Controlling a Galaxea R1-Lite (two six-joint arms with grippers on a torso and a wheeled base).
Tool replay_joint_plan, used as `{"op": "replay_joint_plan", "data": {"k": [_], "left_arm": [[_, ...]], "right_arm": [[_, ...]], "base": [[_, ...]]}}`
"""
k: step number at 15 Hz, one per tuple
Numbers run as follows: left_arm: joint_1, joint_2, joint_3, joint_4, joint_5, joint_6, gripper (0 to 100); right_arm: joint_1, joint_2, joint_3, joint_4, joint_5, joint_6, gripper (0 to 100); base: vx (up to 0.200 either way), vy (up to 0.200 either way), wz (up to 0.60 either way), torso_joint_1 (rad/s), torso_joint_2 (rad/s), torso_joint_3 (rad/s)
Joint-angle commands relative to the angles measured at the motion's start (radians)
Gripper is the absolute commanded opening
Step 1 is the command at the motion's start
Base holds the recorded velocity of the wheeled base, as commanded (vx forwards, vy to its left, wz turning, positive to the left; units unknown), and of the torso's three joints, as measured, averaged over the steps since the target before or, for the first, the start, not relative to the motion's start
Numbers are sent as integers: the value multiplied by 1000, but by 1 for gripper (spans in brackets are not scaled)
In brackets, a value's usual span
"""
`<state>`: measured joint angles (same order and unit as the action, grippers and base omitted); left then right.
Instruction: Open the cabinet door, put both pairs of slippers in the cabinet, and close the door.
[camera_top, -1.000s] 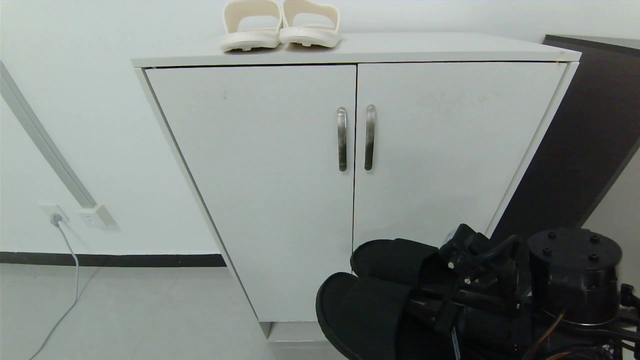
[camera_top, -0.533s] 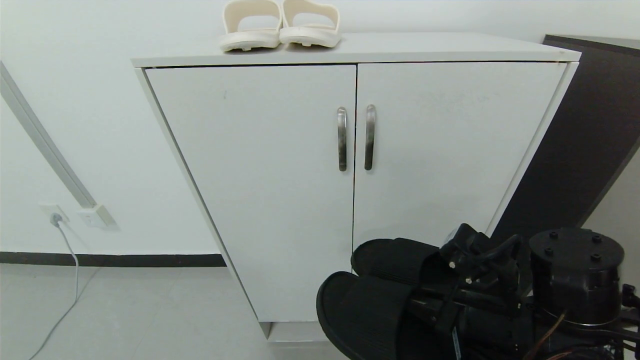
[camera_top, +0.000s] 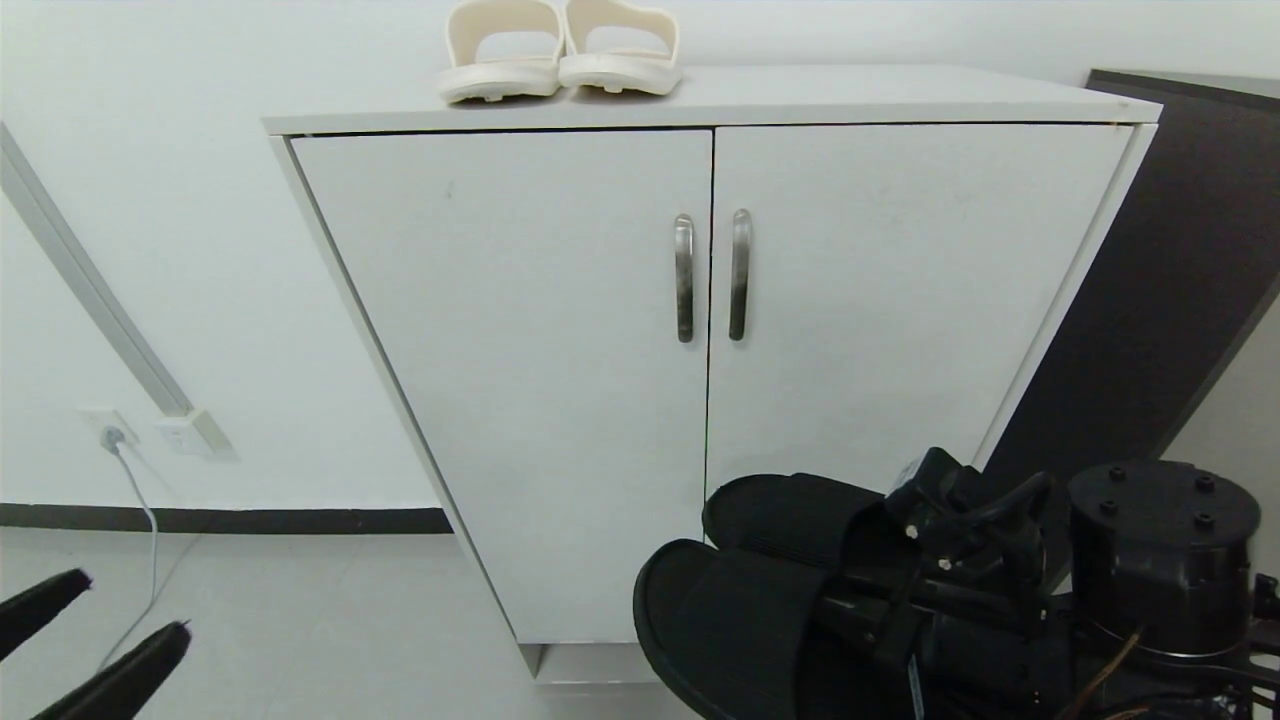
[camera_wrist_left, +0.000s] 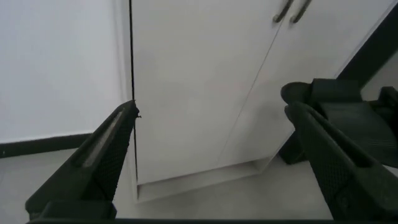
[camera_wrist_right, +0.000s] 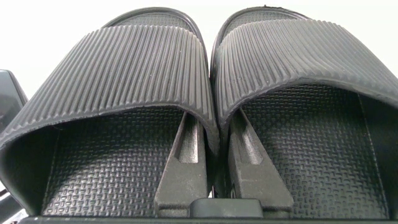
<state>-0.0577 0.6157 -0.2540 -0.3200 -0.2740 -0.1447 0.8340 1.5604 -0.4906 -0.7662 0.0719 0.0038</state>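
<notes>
Cabinet doors (camera_top: 520, 350) shut, handles (camera_top: 684, 278) unobstructed, black slippers (camera_top: 740, 600) low before right door

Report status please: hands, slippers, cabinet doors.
Left hand open, low left of cabinet. Right hand shut on black slippers. Cream slippers atop cabinet. Doors shut; black slippers low before right door.

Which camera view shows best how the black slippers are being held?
The right wrist view: there the right gripper has one finger inside each of the black slippers and pinches their touching inner walls together. The head view shows the pair side-on, partly hidden by that gripper. The left wrist view catches a dark bit, far off.
</notes>
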Motion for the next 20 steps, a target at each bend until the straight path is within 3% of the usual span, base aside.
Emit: {"op": "replay_joint_plan", "data": {"k": [1, 3, 5, 9, 17, 18, 20], "left_arm": [[-53, 234, -21, -91, -24, 45, 100], [-169, 286, -57, -91, -22, 40, 100], [-241, 340, -111, -93, -20, 36, 100], [-340, 443, -231, -99, -16, -23, 100], [-499, 697, -479, -137, -1, -26, 100], [-544, 736, -525, -146, 22, -42, 100], [-631, 791, -603, -182, 42, -108, 100]], "right_arm": [[0, 3, 4, -1, 0, 1, 0], [0, 7, 4, -1, 2, -1, 0], [0, 7, 4, -1, 2, -1, 0], [0, 7, 4, -1, 2, -1, 0], [-1, 20, 11, -1, 2, -1, 0], [-1, 20, 11, -1, 0, -1, 0], [-6, 18, 15, -1, 0, -1, 0]], "base": [[0, 0, 0, 0, 0, 0], [0, 0, 0, 0, 0, 0], [0, 0, 0, 0, 0, 0], [0, 0, 0, 0, 0, 0], [0, 0, 0, 0, 0, 0], [0, 0, 0, 0, 0, 0], [0, 0, 0, 0, 0, 0]]}}
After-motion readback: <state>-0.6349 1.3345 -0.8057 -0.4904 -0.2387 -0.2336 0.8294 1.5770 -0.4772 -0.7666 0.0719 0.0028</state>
